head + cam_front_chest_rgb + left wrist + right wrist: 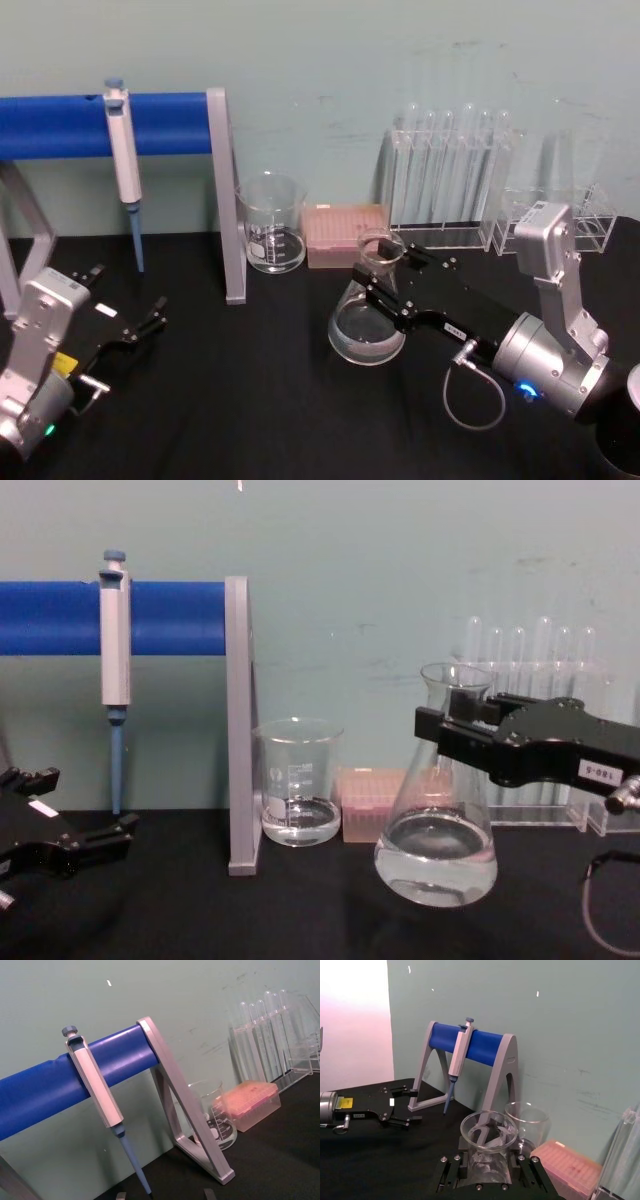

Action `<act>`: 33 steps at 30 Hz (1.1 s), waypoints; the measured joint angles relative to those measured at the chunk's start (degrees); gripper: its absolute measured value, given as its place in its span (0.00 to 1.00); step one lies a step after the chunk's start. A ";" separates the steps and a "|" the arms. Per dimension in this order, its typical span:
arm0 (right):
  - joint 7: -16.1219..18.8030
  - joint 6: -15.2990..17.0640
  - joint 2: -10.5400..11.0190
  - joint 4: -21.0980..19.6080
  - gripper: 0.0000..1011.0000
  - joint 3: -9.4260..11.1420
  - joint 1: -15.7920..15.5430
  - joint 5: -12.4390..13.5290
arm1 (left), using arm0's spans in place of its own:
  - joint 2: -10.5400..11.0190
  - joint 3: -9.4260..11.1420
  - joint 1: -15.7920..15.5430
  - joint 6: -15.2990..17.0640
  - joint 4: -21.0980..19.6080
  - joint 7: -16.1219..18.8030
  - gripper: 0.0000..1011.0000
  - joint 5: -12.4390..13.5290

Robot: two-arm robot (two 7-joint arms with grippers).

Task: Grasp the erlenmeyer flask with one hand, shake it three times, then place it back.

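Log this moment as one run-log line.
phase: hold | right hand: shut on erlenmeyer flask at neck | flask: upright, lift off table unclear | left hand: open, parked at left

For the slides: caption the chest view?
Right gripper holds the flask by its neck, beside the beaker; left gripper parked open, low left.

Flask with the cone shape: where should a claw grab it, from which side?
Grip the flask by its narrow neck just under the flared lip, coming level from the robot's right. The neck fits between two fingers, the lip should stop slipping; the cone is too wide. The right claw clasps it there; the left claw idles, open.
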 joint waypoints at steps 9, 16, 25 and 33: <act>-0.19 -0.26 -0.13 1.45 0.44 -0.61 0.56 -0.65 | 0.00 0.00 0.00 0.00 0.00 0.00 0.99 0.00; -0.19 -0.93 -0.41 3.43 0.44 -1.23 1.11 -1.77 | 0.00 0.00 0.00 0.00 0.00 0.00 0.99 0.00; 0.36 -1.64 -1.00 6.41 0.44 -2.11 1.94 -3.20 | 0.00 0.00 0.00 0.00 0.00 0.00 0.99 0.00; 1.20 -1.97 -1.52 8.24 0.44 -2.74 2.57 -3.84 | 0.00 0.00 0.00 0.00 0.00 0.00 0.99 0.00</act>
